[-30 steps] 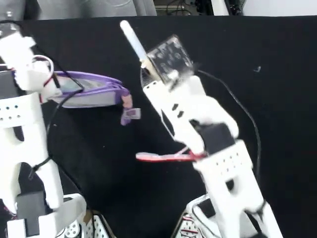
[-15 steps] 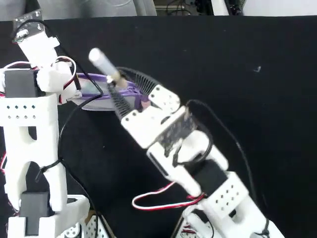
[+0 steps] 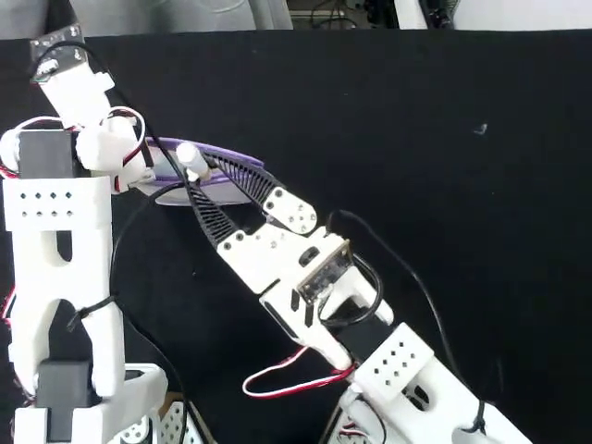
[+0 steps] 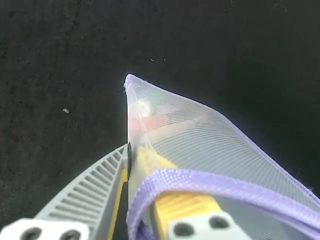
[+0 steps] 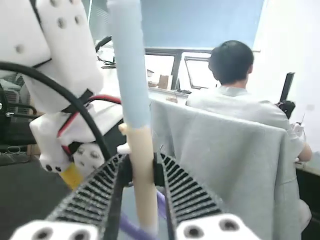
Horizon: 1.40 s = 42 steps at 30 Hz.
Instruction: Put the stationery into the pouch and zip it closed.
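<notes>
One pen [image 3: 190, 157] at the pouch [image 3: 227, 155] mouth, nothing zipped yet
My right hand [image 3: 191, 172] clamps it; my left hand [image 4: 134, 156] pinches the pouch rim by the desk's [image 3: 416, 111] left edge

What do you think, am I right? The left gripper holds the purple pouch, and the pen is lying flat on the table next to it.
Not quite. The pen is not lying on the table: the right gripper has it clamped between its fingers, as the right wrist view shows. The rest is right: the left gripper holds the purple pouch.
</notes>
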Motion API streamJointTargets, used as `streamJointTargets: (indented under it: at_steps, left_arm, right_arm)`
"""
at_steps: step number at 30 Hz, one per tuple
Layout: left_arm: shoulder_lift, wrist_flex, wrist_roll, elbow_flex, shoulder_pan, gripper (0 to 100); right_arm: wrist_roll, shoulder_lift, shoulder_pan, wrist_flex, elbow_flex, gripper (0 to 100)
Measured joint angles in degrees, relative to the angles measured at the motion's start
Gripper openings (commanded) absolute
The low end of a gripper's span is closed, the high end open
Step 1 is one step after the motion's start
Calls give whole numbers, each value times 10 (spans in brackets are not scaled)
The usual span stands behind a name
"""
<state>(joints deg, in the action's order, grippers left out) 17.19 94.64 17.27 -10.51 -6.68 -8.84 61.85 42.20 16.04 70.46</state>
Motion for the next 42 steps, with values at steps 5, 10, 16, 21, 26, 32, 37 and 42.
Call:
streamJointTargets:
  at_steps: [5,10,16,21,26,32,37,42]
  left_arm:
    - [0,0,0,4,0,30]
    - [1,0,0,5,0,30]
    - [1,0,0,5,0,30]
    - [1,0,0,5,-1,30]
    - [1,-4,0,5,-12,30]
    - [0,-5,0,6,-22,30]
    - [0,-5,0,6,-22,30]
    - [2,-15,0,20,-22,30]
  right_arm:
    - [4,-52,-31,56,-1,11]
    - [4,-151,-36,81,-1,14]
    - [6,-195,-37,105,-13,206]
    - [43,-193,-36,65,-27,240]
    - [45,-133,-36,-66,-61,237]
    - [31,-7,-38,-272,-117,237]
    - [-71,97,-38,-455,-178,236]
    - [-120,136,-38,-611,-198,170]
